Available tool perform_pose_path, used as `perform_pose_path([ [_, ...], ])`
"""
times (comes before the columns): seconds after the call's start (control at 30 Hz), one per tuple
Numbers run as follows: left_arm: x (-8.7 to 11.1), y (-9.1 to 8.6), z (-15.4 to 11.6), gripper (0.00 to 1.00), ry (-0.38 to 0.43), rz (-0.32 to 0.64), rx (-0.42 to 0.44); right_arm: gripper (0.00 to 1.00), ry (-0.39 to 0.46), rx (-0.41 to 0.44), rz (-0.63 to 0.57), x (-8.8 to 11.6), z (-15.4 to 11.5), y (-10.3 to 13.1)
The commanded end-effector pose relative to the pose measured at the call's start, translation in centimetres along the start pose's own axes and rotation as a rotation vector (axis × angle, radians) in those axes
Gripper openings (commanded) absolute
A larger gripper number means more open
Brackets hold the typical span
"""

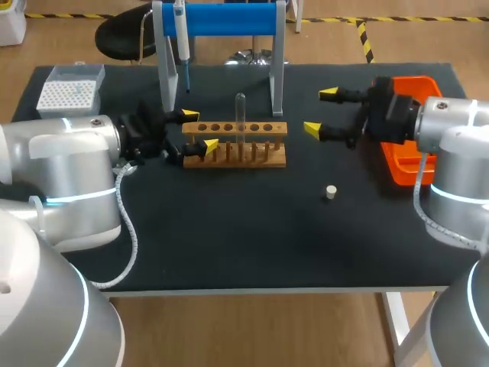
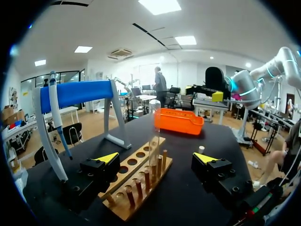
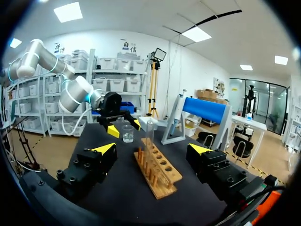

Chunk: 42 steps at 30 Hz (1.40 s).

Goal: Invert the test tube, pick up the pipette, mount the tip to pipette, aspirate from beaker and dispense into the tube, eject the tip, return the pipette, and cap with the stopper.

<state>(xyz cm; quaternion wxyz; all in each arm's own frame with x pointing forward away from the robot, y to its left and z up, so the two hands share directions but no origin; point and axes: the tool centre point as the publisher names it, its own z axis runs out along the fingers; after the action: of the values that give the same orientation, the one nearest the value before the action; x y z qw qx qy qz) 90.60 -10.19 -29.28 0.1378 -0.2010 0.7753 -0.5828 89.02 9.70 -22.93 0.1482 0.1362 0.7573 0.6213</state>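
Test tube [image 1: 240, 115] stands upside down in the wooden rack [image 1: 271, 128], near its middle. Thin clear glass, so we judge it light, slick and brittle. Take it on the bare shaft above the rack, gentle squeeze. Left gripper [image 1: 199, 130] spread wide, rack's end between its fingers. Right gripper [image 1: 321, 112] spread too, empty, near the rack's other end.

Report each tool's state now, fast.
Left tool: open, holding nothing, at the end of the wooden rack.
Right tool: open, empty.
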Motion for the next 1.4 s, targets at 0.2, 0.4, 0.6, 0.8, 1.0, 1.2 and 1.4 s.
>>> perform_pose_path([
  [0.2,0.0,0.0,0.0,1.00,-0.001,0.001,-0.001,1.00,0.275,-0.086,-0.023,-3.0,4.0,0.0],
  [0.4,0.0,0.0,0.0,1.00,-0.001,0.001,-0.001,1.00,0.395,-0.100,-0.047,-3.5,6.6,0.0],
  [0.6,0.0,0.0,0.0,1.00,-0.001,0.001,-0.001,1.00,0.463,-0.099,-0.047,-3.0,9.4,-0.6],
  [0.8,0.0,0.0,0.0,1.00,-0.001,0.001,-0.001,1.00,0.511,-0.147,-0.052,-2.4,11.5,-0.9],
  [1.0,0.0,0.0,0.0,1.00,-0.001,0.001,-0.001,1.00,0.529,-0.155,-0.041,-1.6,12.6,-1.2],
  [1.2,0.0,0.0,0.0,1.00,-0.001,0.001,-0.001,1.00,0.539,-0.154,-0.024,-0.8,12.8,-1.6],
  [1.4,0.0,0.0,0.0,1.00,-0.001,0.001,-0.001,1.00,0.537,-0.164,-0.008,-0.2,13.4,-1.9],
])
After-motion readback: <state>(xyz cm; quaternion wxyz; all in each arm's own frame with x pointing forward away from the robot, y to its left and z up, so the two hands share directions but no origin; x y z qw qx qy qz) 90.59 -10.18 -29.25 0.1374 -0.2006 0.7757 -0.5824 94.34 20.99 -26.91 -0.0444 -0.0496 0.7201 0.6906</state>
